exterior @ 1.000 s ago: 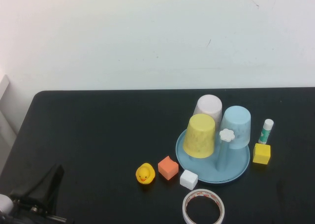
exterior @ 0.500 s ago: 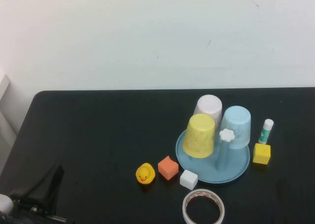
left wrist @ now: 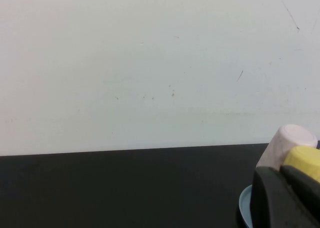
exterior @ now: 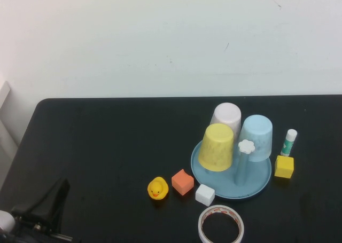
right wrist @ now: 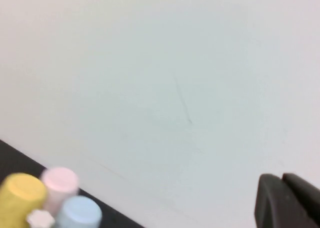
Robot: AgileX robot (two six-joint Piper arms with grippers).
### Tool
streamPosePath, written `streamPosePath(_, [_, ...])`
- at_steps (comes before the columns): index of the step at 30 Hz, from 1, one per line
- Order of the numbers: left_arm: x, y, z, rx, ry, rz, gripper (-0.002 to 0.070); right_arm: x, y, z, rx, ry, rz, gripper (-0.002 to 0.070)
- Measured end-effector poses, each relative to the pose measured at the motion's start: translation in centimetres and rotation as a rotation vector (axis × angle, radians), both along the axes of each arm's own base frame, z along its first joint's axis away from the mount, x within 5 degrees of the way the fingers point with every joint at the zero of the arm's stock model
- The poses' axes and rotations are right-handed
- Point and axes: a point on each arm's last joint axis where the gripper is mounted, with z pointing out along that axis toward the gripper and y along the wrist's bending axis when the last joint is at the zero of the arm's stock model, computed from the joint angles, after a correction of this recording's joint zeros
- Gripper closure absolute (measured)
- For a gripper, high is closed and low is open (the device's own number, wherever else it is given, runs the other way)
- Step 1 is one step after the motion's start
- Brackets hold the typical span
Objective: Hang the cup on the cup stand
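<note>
Cup [exterior: 217, 147], yellow, sits upside down on the cup stand [exterior: 256, 185], next to the pink cup [exterior: 226, 115] and the blue cup [exterior: 256, 137]; one white-capped peg [exterior: 246, 146] stands bare at the front. Along the stand's near side on the black counter [exterior: 107, 141] lie a duck [exterior: 157, 188], an orange block [exterior: 183, 181], a white block [exterior: 204, 194] and a tape roll [exterior: 221, 225]. Left pincer [exterior: 45, 211] hovers over the counter's near left corner, fingers together and empty. Right pincer [right wrist: 287, 200], seen only by its own wrist camera, is likewise closed on nothing.
</note>
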Motion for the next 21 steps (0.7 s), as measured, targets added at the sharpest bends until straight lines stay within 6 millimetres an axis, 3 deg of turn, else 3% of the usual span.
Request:
streamPosePath(8, [0.1,-0.1,-0.2,0.008,0.009,0.0,0.0676,-1.0,-1.2,-3.7,-0.01,-0.006,-0.117,0.0676])
streamPosePath(12, [0.3,-0.2,-0.9,0.039,0.045,0.0,0.0676,-1.3,-1.3,-6.4,0.091,0.056,-0.136,0.0676])
streamPosePath(17, [0.7,-0.6,-2.5,0.111,0.127,0.0,0.0676,-2.1,-1.8,-9.2,0.137,0.27,-0.223,0.0676])
streamPosePath(21, [1.1,-0.9,-4.8,0.21,0.241,0.0,0.0676,-2.3,-2.0,-10.4,0.149,0.296,-0.25,0.0676])
